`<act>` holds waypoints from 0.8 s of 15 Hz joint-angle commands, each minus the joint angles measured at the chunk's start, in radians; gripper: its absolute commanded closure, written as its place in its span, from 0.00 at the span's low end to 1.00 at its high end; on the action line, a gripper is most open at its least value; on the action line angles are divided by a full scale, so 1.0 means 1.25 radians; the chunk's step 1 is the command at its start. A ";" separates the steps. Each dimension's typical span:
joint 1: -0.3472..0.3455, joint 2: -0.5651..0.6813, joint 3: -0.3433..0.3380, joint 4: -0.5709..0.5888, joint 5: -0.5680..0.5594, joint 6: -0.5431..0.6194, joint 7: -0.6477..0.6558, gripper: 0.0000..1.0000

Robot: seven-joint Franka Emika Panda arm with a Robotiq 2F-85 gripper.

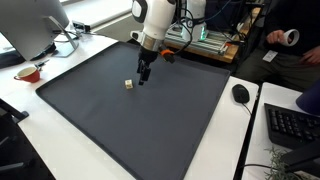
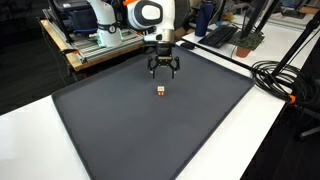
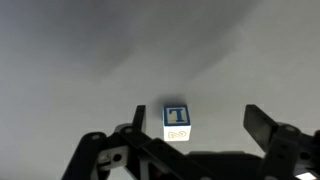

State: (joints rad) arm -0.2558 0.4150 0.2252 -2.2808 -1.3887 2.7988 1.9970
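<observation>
A small wooden alphabet block [image 3: 177, 121] with a blue letter T on one side lies on the dark grey mat [image 1: 120, 120]. It also shows in both exterior views [image 1: 129, 85] [image 2: 160, 91]. My gripper [image 3: 195, 125] is open and hovers just above the mat, with the block below and ahead of its fingers, closer to the left one and touching neither. In both exterior views the gripper [image 1: 144, 76] [image 2: 163, 68] points down at a slant next to the block.
A computer mouse [image 1: 240, 93] and keyboard [image 1: 290, 125] lie on the white table beside the mat. A monitor [image 1: 30, 25] and a red cup [image 1: 28, 73] stand at another side. Black cables [image 2: 285, 80] run along the table edge. An equipment rack stands behind the arm.
</observation>
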 commanded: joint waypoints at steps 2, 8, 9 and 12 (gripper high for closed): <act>0.000 0.021 -0.015 0.017 -0.033 0.000 0.050 0.00; 0.008 0.047 -0.032 0.042 -0.060 -0.025 0.068 0.00; 0.007 0.050 -0.033 0.043 -0.061 -0.030 0.067 0.00; 0.006 0.053 -0.035 0.048 -0.071 -0.031 0.075 0.08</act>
State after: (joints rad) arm -0.2553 0.4665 0.1920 -2.2421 -1.4415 2.7661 2.0729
